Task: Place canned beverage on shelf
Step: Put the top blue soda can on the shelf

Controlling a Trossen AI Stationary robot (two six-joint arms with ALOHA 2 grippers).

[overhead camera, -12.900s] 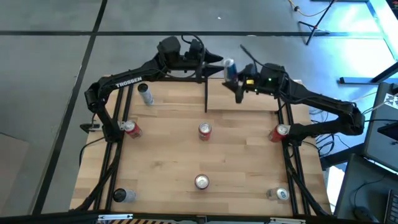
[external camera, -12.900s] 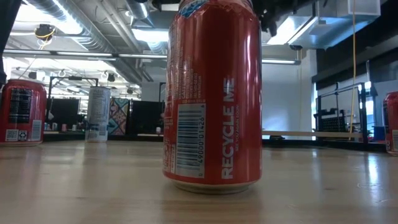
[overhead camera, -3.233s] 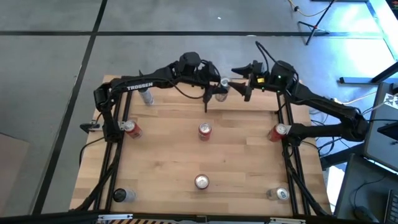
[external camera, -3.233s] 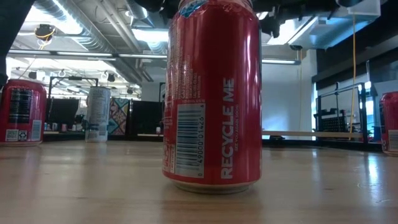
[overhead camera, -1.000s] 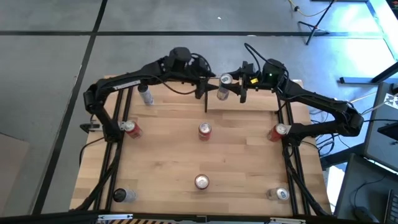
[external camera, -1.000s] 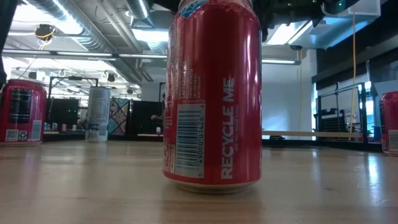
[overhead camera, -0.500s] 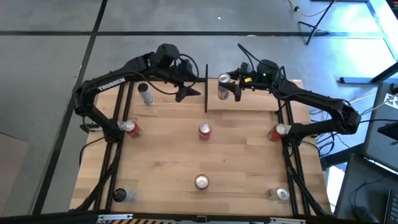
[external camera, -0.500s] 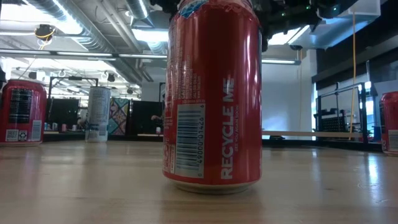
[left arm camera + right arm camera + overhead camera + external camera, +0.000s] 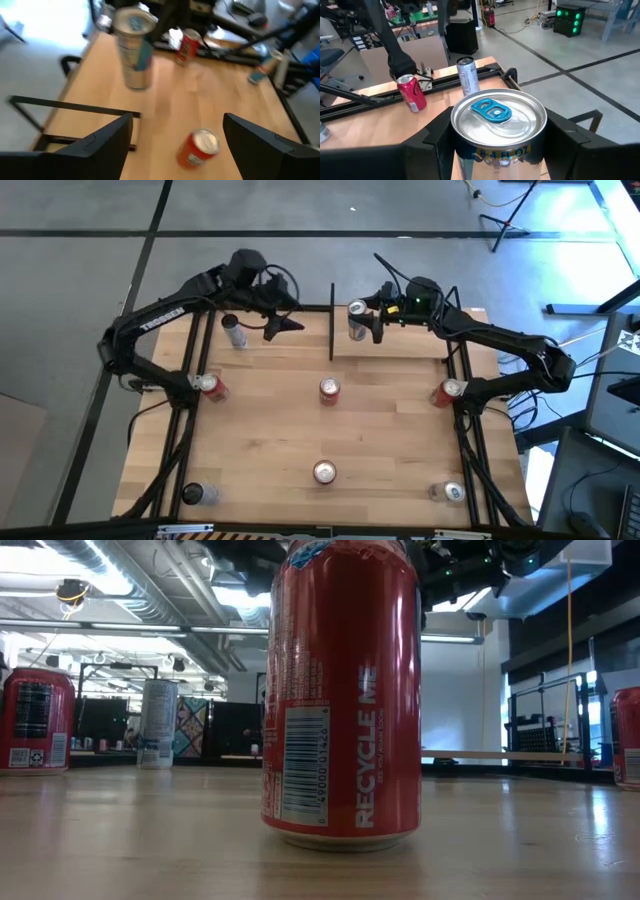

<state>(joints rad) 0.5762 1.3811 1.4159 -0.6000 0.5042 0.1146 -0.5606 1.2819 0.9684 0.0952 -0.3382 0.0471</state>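
The small light-wood shelf (image 9: 395, 345) with thin black posts sits at one o'clock on the table. Above it, the right gripper (image 9: 368, 320) stays clamped on the silver, blue-tabbed beverage can (image 9: 357, 318). The left gripper (image 9: 283, 326), fingers apart and empty, has swung away toward eleven o'clock.

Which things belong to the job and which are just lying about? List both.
Job in hand:
- blue-tab can, gripped by the right tool
- shelf
- left tool, open and empty, waiting by the far edge

Lying about:
- silver can
- left red can, middle red can, right red can
- near-edge cans
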